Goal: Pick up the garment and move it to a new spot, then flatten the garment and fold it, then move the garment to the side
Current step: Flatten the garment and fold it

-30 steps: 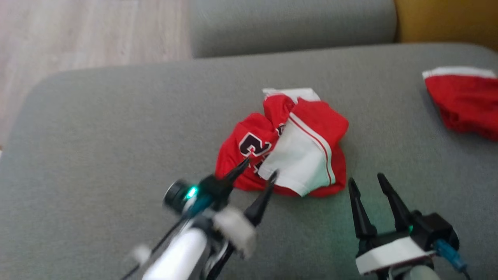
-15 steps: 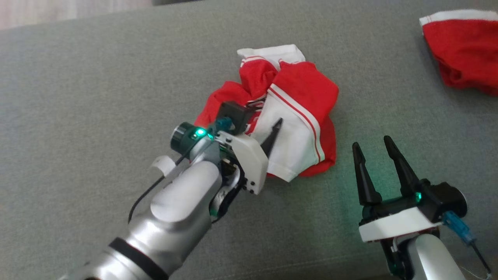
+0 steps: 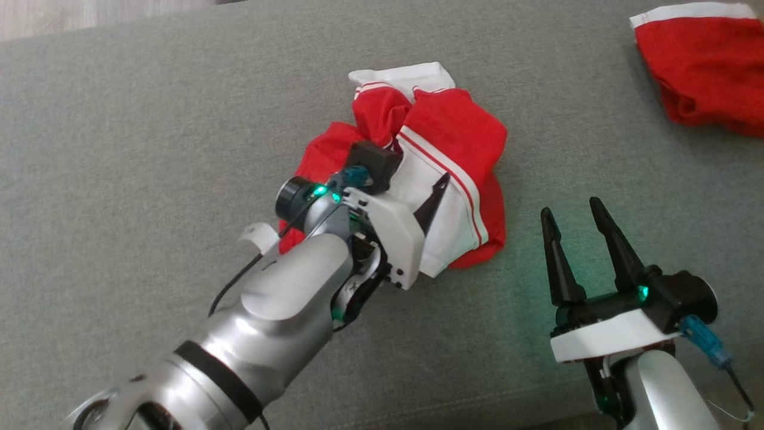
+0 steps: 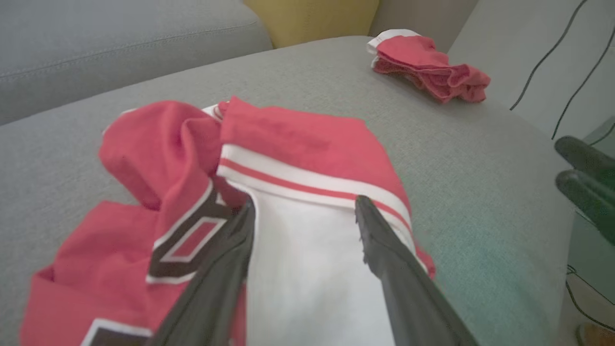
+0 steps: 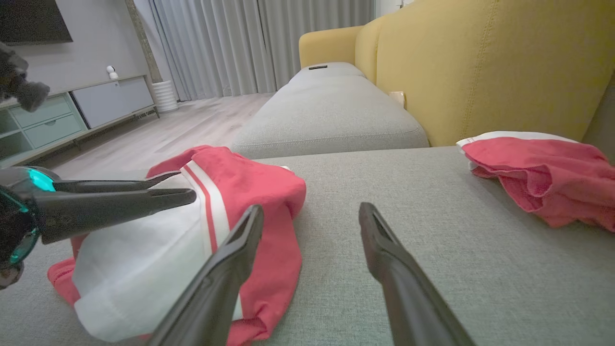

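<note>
Dark white-edged characters [image 4: 166,257] on the garment [image 4: 298,144] (probably a number, crumpled) cannot be read.

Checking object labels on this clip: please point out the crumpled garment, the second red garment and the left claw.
crumpled garment [image 3: 453,122]: head view, on its red upper fold.
second red garment [image 3: 698,60]: head view, on its red middle.
left claw [image 4: 305,202]: left wrist view, midway between its two fingertips.

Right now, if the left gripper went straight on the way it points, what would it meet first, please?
The left gripper, open, would likely meet the white panel of the garment first; its fingertips sit just over it, and contact is unclear.
</note>
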Controlling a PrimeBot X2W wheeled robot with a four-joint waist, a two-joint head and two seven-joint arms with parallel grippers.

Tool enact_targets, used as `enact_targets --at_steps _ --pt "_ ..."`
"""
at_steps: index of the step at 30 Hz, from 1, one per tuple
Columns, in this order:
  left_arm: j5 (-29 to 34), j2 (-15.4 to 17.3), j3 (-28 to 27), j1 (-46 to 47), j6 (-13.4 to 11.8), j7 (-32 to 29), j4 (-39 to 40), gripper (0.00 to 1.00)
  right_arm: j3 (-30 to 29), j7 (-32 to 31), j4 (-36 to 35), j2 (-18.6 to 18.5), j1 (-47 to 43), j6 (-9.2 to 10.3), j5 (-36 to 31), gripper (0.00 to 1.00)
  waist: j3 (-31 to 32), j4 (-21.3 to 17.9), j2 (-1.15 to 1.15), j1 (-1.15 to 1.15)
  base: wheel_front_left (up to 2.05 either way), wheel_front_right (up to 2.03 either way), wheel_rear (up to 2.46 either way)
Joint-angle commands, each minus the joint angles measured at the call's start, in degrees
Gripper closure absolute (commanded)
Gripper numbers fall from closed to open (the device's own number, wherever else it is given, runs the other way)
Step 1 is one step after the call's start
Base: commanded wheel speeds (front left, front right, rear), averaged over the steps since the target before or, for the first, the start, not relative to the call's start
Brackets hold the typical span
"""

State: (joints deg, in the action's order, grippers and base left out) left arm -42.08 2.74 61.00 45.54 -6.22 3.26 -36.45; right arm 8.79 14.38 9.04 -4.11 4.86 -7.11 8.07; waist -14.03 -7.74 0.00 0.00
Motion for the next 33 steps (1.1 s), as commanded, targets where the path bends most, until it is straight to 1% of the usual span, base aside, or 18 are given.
enact_targets --at_steps 1,5,6,7,8,9,11,15,16,17,20,21,26,29,33 --pt "-0.16 0.14 -0.76 3.37 -0.82 1.06 2.06 0.0 1.05 0.62 -1.62 -0.07 1.4 -0.37 -0.14 0.0 0.13 -0.27 0.0 0.0 0.0 0.0 0.0" --pt "-0.37 0.14 1.68 4.36 -2.12 1.3 2.97 0.0 1.08 0.62 -1.58 0.27 1.54 -0.37 0.04 0.0 0.25 -0.96 0.0 0.0 0.0 0.0 0.0" --pt "-0.59 0.14 2.18 4.46 -2.27 0.93 2.8 0.06 1.18 0.62 -1.56 0.34 1.57 -0.37 0.09 0.0 0.28 -1.16 0.0 0.0 0.0 0.0 0.0" --pt "-1.02 0.14 2.47 4.43 -2.36 0.4 2.27 0.32 1.31 0.62 -1.52 0.42 1.61 -0.37 0.14 0.0 0.32 -1.42 0.0 0.0 0.0 0.0 0.0" --pt "-1.56 0.14 2.73 4.36 -2.24 -0.49 1.34 0.8 1.37 0.62 -1.52 0.5 1.67 -0.37 0.2 0.0 0.37 -1.71 0.0 0.0 0.0 0.0 0.0" --pt "-1.71 0.14 2.83 4.56 -2.17 -0.72 0.37 1.0 1.43 0.62 -1.56 0.58 1.78 -0.37 0.28 0.0 0.43 -2.06 0.0 0.0 0.0 0.0 0.0" --pt "-2.41 0.14 2.36 4.82 -1.8 -0.04 -0.99 1.0 1.46 0.62 -1.64 0.73 1.91 -0.37 0.39 0.0 0.63 -2.6 0.0 0.0 0.0 0.0 0.0" --pt "-4.94 0.14 0.54 5.66 0.25 2.4 -2.03 1.0 1.35 0.62 -1.44 0.93 1.95 -0.37 0.54 0.0 1.67 -3.54 0.0 0.0 0.0 0.0 0.0" --pt "-4.94 0.14 0.54 5.66 0.25 2.4 -2.03 1.0 1.35 0.62 -1.44 0.93 1.95 -0.37 0.54 0.0 1.67 -3.54 0.0 0.0 0.0 0.0 0.0" --pt "-5.59 0.14 -0.15 6.24 0.79 3.42 -2.02 1.0 1.37 0.62 -1.43 0.98 1.96 -0.37 0.57 0.0 2.03 -3.87 0.0 0.0 0.0 0.0 0.0" --pt "-8.35 0.14 -2.34 8.97 3.66 5.67 -1.02 1.0 1.72 0.62 -1.57 1.1 2.03 -0.37 0.83 0.0 2.96 -4.98 0.0 0.0 0.0 0.0 0.0" --pt "-10.01 0.14 -3.42 10.13 5.05 6.06 -0.36 1.0 1.82 0.62 -1.68 1.14 2.1 -0.37 0.96 0.0 3.08 -5.33 0.0 0.0 0.0 0.0 0.0" --pt "-14.76 0.14 -9.22 19.42 8.09 7.02 -0.77 1.0 3.29 0.62 -1.98 1.21 2.6 -0.37 3.05 0.0 3.57 -8.48 0.0 0.0 0.0 0.0 0.0" --pt "-16.58 0.3 -13.25 26.01 8.7 8.0 -2.03 1.0 2.89 0.62 -2.23 1.22 2.21 -0.37 6.98 0.0 3.71 -9.83 0.0 0.0 0.0 0.0 0.0" --pt "-15.22 1.7 -17.31 34.78 7.93 10.2 -4.74 1.0 3.72 0.62 -2.51 1.22 1.94 -0.37 8.12 0.0 4.19 -11.22 0.0 0.0 0.0 0.0 0.0"
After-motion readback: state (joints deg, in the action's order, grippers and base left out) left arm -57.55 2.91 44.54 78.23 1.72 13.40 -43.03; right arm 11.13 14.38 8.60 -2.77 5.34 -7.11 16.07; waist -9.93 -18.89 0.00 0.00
